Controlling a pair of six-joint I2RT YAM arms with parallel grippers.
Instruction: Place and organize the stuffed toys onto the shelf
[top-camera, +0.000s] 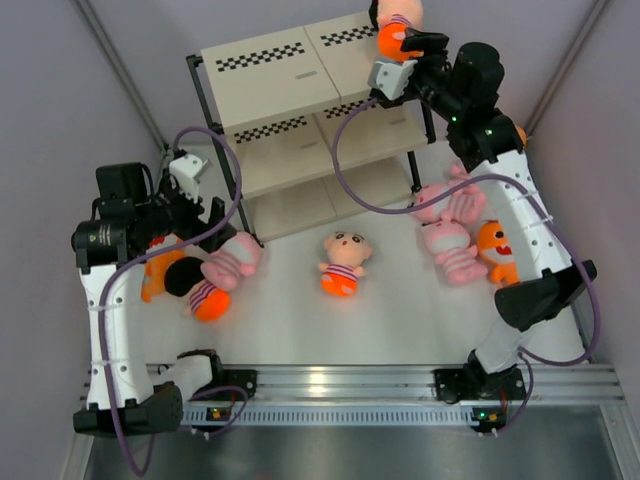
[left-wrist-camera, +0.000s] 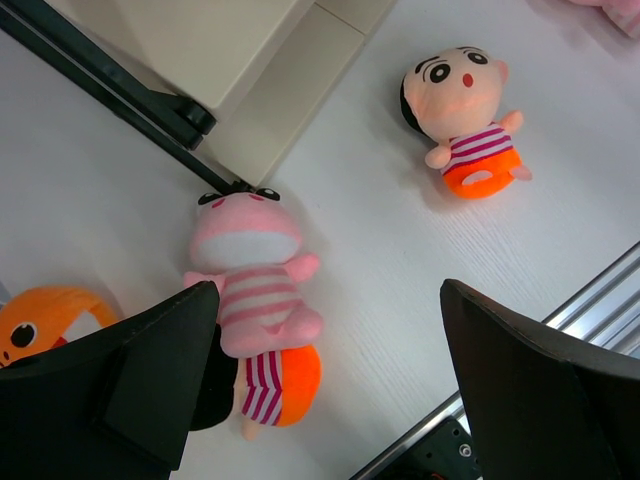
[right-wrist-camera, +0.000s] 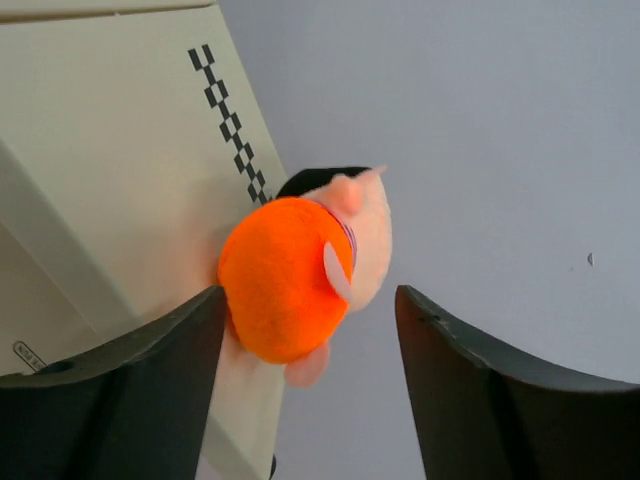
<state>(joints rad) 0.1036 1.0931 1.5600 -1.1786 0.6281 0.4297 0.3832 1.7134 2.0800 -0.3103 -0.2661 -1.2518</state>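
Here, right arm (top-camera: 520, 190) stretched to shelf (top-camera: 265, 75) top, right fingers (right-wrist-camera: 110, 400) parted around doll (right-wrist-camera: 290, 285), left fingers (left-wrist-camera: 110, 390) spread low.

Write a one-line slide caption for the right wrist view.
Right end effector, jaws open either side of an orange-bottomed doll at the edge of the shelf's top board.

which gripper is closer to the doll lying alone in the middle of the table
Left. The left gripper hovers over the pink toy just left of the doll; the right gripper is far off at the top of the shelf.
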